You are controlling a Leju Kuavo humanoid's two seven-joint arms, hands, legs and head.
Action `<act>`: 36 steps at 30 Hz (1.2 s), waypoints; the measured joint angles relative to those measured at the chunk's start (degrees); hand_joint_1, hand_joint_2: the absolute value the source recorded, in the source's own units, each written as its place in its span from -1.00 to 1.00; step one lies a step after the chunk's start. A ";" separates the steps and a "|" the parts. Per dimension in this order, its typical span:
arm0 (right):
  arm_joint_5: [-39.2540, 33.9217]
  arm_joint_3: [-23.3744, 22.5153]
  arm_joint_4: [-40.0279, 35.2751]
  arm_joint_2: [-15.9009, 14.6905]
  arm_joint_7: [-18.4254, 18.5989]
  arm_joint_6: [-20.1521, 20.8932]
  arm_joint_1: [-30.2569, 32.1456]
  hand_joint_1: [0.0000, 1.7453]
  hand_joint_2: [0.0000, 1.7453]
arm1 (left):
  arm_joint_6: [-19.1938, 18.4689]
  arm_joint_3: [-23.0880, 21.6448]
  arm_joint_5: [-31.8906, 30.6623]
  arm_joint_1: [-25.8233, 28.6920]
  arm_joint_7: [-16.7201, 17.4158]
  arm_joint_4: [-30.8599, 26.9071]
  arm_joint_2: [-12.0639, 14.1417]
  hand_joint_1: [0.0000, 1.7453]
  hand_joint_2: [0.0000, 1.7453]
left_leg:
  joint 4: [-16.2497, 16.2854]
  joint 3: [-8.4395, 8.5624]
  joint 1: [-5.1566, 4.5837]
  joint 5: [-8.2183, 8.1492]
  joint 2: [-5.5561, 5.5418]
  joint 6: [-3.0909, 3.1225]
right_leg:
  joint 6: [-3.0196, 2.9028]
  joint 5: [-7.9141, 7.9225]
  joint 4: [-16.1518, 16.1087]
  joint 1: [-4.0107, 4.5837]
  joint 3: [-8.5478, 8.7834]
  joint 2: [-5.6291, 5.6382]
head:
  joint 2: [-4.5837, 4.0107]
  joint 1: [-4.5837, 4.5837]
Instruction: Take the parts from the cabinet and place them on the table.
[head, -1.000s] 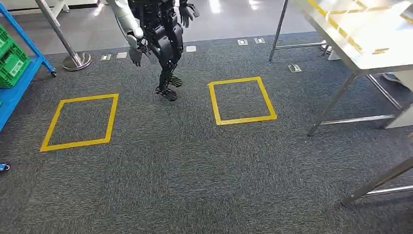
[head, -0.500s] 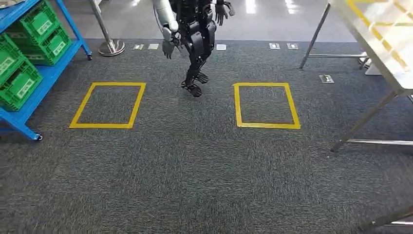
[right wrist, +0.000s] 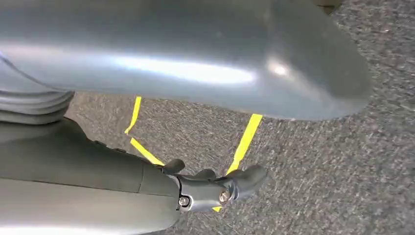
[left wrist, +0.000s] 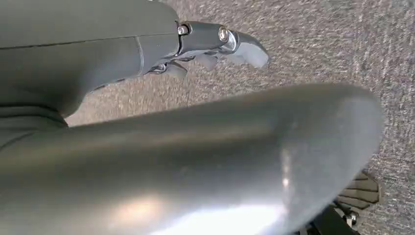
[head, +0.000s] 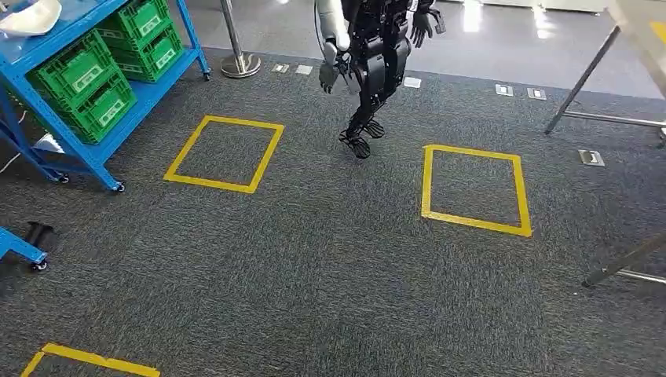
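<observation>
The blue cabinet stands at the upper left of the head view, with green bins on its shelves and a white part on its top shelf. Only a corner of the steel table and its legs show at the far right. My left hand hangs over the grey carpet with its fingers loosely curled together and holds nothing. My right hand also hangs over the carpet, above yellow tape, and it holds nothing either.
Another humanoid robot stands on the carpet ahead, between two yellow tape squares. A stanchion base sits beyond the cabinet. A blue cart's wheel is at the left edge.
The camera has turned left: the cabinet has come further into the picture and the table has slid off to the right. The other robot and the squares shifted right with the view.
</observation>
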 joint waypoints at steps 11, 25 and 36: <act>0.63 0.00 0.02 0.15 0.04 0.02 0.39 -1.00 -1.00 | -0.28 -0.46 0.07 0.26 0.13 0.00 0.42 -1.00 -1.00 | 5.71 -2.03 -0.06 -1.54 8.42 -0.84 | -2.15 -0.07 -0.68 0.52 0.58 -8.27 | 0.00 -0.83; 2.56 0.02 0.09 0.42 -0.31 0.31 0.10 -1.00 -1.00 | -0.06 -0.44 0.57 0.20 1.07 0.02 0.63 -1.00 1.00 | -0.80 0.90 -0.09 0.25 3.36 2.00 | 1.20 -3.49 11.34 -0.04 -5.06 -3.26 | 0.00 -0.11; 3.08 0.13 0.13 0.44 -0.31 0.35 0.06 -1.00 -1.00 | 0.31 -0.44 0.94 0.11 1.07 0.02 0.57 -1.00 1.00 | 10.35 -5.33 0.23 -6.26 6.34 -1.36 | -1.72 0.69 -1.08 -0.22 0.10 -3.80 | 0.00 -0.83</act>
